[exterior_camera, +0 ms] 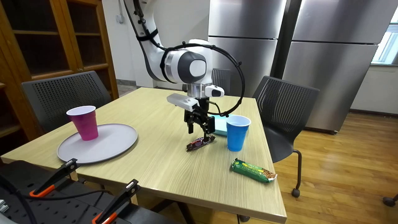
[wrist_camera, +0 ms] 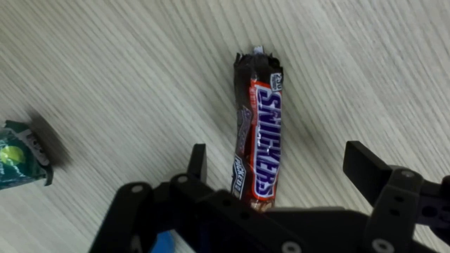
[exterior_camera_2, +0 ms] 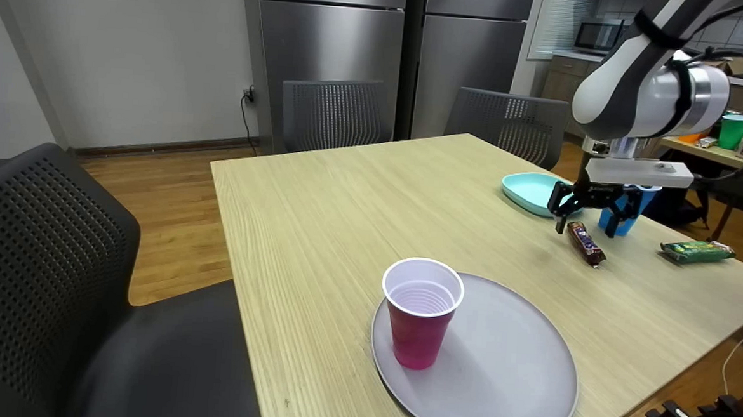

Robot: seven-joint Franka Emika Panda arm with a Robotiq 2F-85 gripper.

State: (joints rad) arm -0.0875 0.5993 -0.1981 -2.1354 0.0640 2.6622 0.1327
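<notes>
My gripper [wrist_camera: 276, 154] stands open above the table, its fingers on either side of a brown Snickers bar [wrist_camera: 260, 133] with bare gaps between. Part of the bar's near end is hidden behind the gripper in the wrist view. In both exterior views the bar [exterior_camera: 199, 144] lies flat under the gripper [exterior_camera_2: 585, 231]. A blue cup [exterior_camera: 237, 133] stands upright beside the gripper, with a turquoise dish [exterior_camera_2: 528, 188] just behind. Closer to the table corner lies a green wrapped bar [exterior_camera: 253, 171]; its end shows at the left of the wrist view.
A magenta cup [exterior_camera_2: 419, 332] stands on a grey round plate [exterior_camera_2: 509, 381] elsewhere on the wooden table [exterior_camera: 168, 174]. Dark chairs [exterior_camera: 284, 105] surround the table. Orange-tipped clamps [exterior_camera: 116, 202] sit on a black surface by its near edge. A black cable [exterior_camera: 239, 71] loops out from the arm.
</notes>
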